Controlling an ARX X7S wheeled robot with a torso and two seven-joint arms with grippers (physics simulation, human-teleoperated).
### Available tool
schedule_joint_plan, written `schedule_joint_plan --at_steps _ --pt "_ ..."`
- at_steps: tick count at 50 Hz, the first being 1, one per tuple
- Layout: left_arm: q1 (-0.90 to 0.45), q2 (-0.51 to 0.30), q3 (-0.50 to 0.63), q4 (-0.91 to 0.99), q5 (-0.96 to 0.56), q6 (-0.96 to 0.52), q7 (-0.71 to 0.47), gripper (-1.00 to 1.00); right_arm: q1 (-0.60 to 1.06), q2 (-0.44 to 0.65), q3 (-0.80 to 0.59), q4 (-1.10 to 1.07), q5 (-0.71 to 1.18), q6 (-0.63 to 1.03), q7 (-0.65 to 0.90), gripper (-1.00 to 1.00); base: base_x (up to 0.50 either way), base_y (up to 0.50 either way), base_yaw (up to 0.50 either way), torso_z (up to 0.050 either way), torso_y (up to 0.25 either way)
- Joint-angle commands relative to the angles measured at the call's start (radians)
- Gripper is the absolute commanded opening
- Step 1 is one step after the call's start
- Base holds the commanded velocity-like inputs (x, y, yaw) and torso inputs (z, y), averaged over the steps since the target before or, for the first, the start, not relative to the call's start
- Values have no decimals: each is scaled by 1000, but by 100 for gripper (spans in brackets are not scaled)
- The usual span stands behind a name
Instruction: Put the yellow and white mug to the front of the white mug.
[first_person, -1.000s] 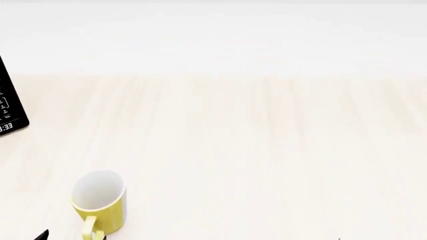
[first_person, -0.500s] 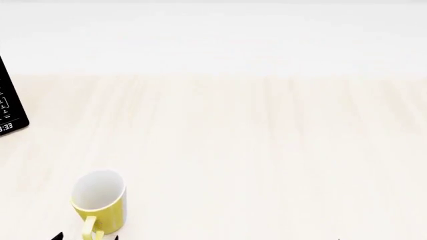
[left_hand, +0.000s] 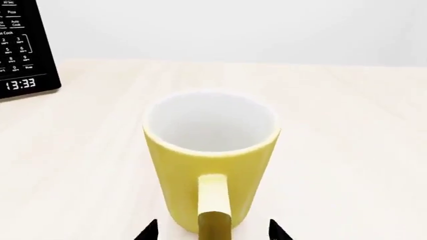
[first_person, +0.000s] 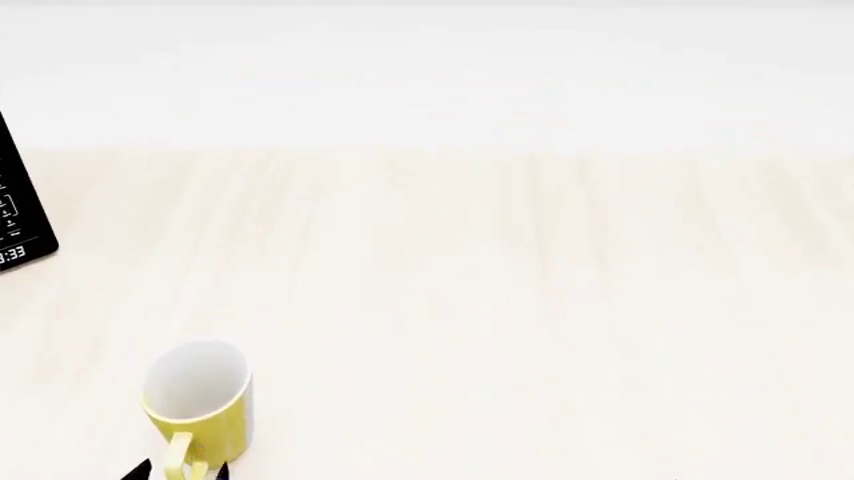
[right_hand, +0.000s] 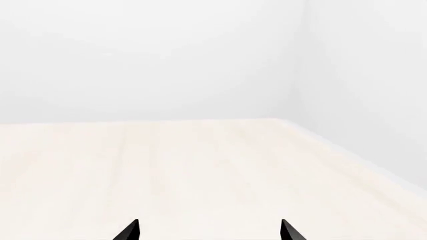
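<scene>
One mug is all we can find: the yellow and white mug (first_person: 198, 405) stands upright on the pale wooden bench (first_person: 534, 300), near the bench's front edge on our left side in the head view. From our left wrist camera the yellow and white mug (left_hand: 210, 160) fills the middle of the picture, its white inside open upward and its yellow handle turned toward the camera. Our left gripper (left_hand: 213, 231) is spread wide, one dark fingertip showing on each side of the handle, and neither tip touches the mug. Our right gripper (right_hand: 210, 230) is likewise spread apart over bare bench, holding nothing. Beyond the mug, at the bench's far left, we see the black panel of a microwave (left_hand: 23, 50) with its clock reading 13:33.
</scene>
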Motion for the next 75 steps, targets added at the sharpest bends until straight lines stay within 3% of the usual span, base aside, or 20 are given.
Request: schedule_joint_plan --at_steps 1,22,33,41,45,47,51,55,59,66,75 --pt "4 -4 12 9 -8 12 -1 -100 4 4 -7 11 1 -4 4 100 0 0 0 0 0" --pt "11 -25 26 8 -2 48 -11 -100 6 12 -14 18 5 -4 15 100 0 0 0 0 0" --pt "-55 -60 11 -72 -60 111 87 -100 4 16 -16 19 11 -8 18 100 0 0 0 0 0" --pt "-188 -112 41 -235 -130 221 349 -100 5 18 -19 21 12 -10 21 100 0 0 0 0 0" --pt "-308 -134 49 -365 -247 126 537 -100 6 20 -19 24 13 -10 23 100 0 0 0 0 0" --pt "-358 -131 68 -461 -209 184 579 -100 6 21 -19 25 15 -11 24 100 0 0 0 0 0" --pt "-464 -137 102 -611 -247 190 800 -100 5 24 -17 22 17 -9 26 100 0 0 0 0 0" --pt "-553 -171 136 -662 -320 92 1038 -100 5 25 -16 24 19 -12 27 100 0 0 0 0 0" --pt "-574 -193 158 -662 -360 65 1191 -100 4 27 -14 24 22 -13 30 100 0 0 0 0 2" --pt "-599 -187 194 -677 -360 65 1291 -100 0 31 -15 15 25 -11 33 100 0 0 0 0 0" --pt "-594 -177 200 -649 -367 64 1294 -100 -2 35 -13 15 30 -12 37 100 0 0 0 0 0"
